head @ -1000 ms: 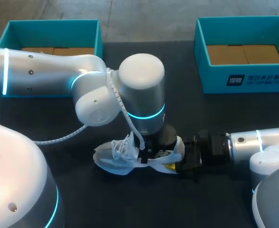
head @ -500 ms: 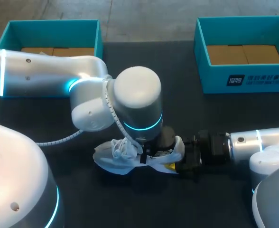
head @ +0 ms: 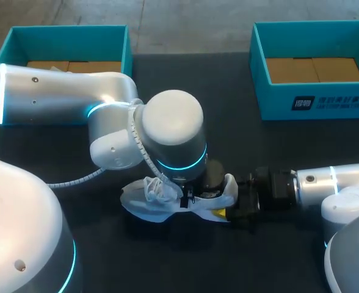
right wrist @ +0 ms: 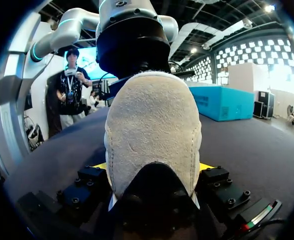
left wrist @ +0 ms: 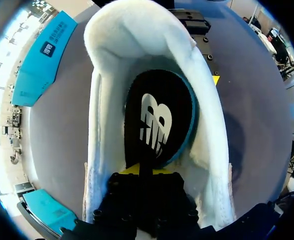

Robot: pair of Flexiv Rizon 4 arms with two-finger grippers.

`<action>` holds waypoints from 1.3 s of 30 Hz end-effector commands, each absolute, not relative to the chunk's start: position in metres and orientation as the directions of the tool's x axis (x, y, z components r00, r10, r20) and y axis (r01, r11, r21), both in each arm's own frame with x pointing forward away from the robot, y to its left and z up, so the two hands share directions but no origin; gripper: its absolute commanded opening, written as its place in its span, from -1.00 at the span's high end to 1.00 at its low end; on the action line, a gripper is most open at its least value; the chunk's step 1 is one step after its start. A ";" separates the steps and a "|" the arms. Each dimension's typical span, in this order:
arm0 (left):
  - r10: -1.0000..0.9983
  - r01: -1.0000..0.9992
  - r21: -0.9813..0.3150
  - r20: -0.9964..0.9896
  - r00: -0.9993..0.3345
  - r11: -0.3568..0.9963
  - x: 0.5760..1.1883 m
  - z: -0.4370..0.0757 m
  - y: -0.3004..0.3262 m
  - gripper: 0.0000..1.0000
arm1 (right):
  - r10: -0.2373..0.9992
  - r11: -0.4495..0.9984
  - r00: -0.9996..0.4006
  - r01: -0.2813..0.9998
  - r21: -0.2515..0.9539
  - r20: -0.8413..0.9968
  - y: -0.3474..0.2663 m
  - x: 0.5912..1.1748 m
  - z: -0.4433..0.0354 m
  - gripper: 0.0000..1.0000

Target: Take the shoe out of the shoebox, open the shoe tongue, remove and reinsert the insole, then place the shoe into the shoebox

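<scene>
Dark tabletop [head: 240, 152], front-centre: shoe [head: 161, 204] lies 9-to-3 o'clock, heel at 3 | my right end effector [head: 222, 213] clamped on that heel | left end effector [left wrist: 146, 171] down in the opening, insole [left wrist: 159, 120] just ahead toward 3, pinched or not I can't tell | left arm nearer.

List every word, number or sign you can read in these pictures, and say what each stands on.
Dark print on the front wall of the right shoebox: too small to read.
White stylised logo on the black insole: a mark, the letters "NB".
"NB" can be quoted.
</scene>
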State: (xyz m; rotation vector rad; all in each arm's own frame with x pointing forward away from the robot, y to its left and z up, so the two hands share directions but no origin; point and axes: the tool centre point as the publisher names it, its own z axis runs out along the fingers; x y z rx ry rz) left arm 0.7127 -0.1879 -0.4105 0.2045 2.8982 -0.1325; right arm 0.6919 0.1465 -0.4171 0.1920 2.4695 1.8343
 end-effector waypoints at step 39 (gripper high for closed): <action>0.224 0.192 -0.227 0.121 -0.967 0.955 0.678 -0.347 -0.188 1.00 | 0.132 0.288 -0.991 0.065 0.955 0.028 0.147 0.688 -0.417 1.00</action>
